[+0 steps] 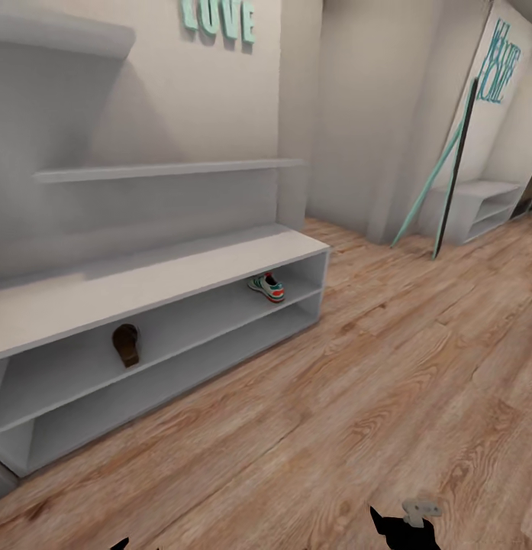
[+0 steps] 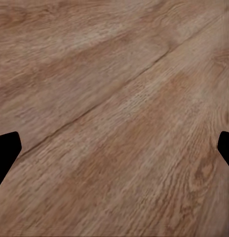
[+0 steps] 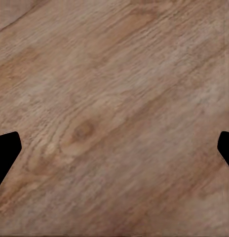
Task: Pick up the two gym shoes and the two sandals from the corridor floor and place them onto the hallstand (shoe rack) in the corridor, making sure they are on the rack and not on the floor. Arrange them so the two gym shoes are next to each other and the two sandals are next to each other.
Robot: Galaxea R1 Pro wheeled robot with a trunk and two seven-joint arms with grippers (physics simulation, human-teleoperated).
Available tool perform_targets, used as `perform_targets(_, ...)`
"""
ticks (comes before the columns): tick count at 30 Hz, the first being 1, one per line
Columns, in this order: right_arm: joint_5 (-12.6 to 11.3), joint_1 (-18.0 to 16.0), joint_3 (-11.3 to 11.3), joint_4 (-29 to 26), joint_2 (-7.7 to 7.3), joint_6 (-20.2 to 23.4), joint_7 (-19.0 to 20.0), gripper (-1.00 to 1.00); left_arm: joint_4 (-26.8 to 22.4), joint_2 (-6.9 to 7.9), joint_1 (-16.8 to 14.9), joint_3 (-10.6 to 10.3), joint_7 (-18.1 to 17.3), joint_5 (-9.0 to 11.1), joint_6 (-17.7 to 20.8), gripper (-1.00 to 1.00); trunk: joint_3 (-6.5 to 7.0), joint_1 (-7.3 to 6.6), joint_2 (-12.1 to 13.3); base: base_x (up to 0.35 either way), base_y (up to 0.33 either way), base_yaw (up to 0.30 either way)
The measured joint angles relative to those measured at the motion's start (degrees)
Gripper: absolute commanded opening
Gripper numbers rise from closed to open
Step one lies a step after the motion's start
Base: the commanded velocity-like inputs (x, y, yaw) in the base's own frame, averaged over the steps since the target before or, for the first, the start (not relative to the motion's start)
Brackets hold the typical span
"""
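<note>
While both grippers hang low over bare floor [image 1: 357,428], we note one gym shoe [image 1: 266,286] and one sandal [image 1: 126,344] on the hallstand [image 1: 166,271] upper tier — well apart, ahead and to our left. Left gripper [image 2: 114,150] and right gripper [image 3: 114,150] stand wide open, empty — matte black tips over wood-grain planks.

A plain white bench [image 1: 479,206] stands beneath teal wall lettering [image 1: 501,70], beside leaning poles [image 1: 455,172].

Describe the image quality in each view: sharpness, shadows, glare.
Head view: soft, slightly blurred render; even light, no glare; faint shadows under the hallstand top and wall shelves. Left wrist view: floor grain smeared. Right wrist view: same softness, finger tips black silhouettes.
</note>
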Motion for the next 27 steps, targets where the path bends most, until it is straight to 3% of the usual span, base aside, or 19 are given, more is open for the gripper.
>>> perform_targets(10,0.0,0.0,0.0,0.0,0.0,0.0,0.0,1.0,0.0,0.01,0.0,0.0,0.0,0.0,0.0,1.0,0.0,0.0,0.0,0.0,0.0,-0.3)
perform_targets(15,0.0,0.0,0.0,0.0,0.0,0.0,0.0,1.0,0.0,0.0,0.0,0.0,0.0,0.0,0.0,1.0,1.1,-0.13,0.1,0.0,0.0,-0.3)
perform_targets(27,0.0,0.1,0.0,0.0,0.0,0.0,0.0,1.0,0.0,0.0,0.0,0.0,0.0,0.0,0.0,1.0,3.26,-2.76,4.9,0.0,0.0,-0.3)
